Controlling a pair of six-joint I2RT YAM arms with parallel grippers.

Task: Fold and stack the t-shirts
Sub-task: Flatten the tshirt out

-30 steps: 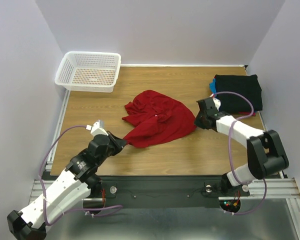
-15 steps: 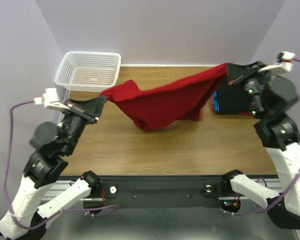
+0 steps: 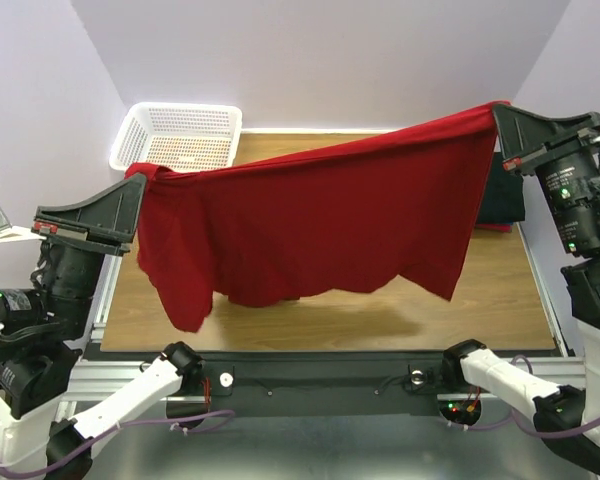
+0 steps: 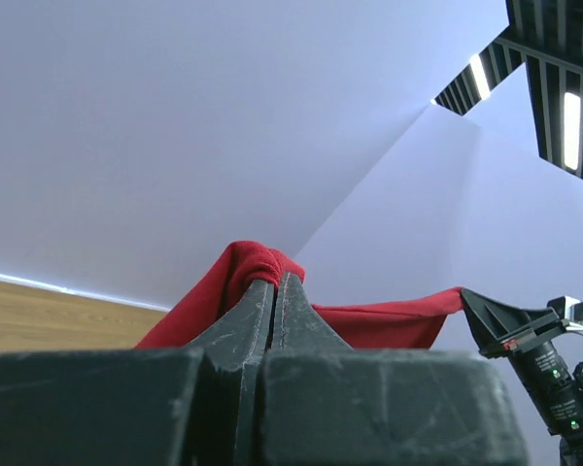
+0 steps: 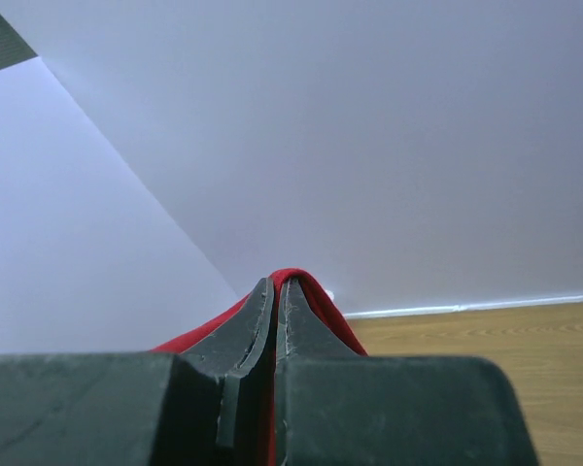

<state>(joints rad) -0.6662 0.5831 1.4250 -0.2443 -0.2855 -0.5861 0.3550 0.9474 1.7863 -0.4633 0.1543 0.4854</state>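
The left gripper [image 3: 140, 180] and the right gripper [image 3: 498, 110] each pinch an upper end of the red shirt [image 3: 320, 220], which hangs spread between them above the table [image 3: 505, 290].

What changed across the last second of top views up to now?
Both arms rose and spread apart: the left gripper and right gripper, each shut on an edge, lifted the crumpled red t-shirt off the table and stretched it out in the air. The white basket and folded dark stack stayed put.
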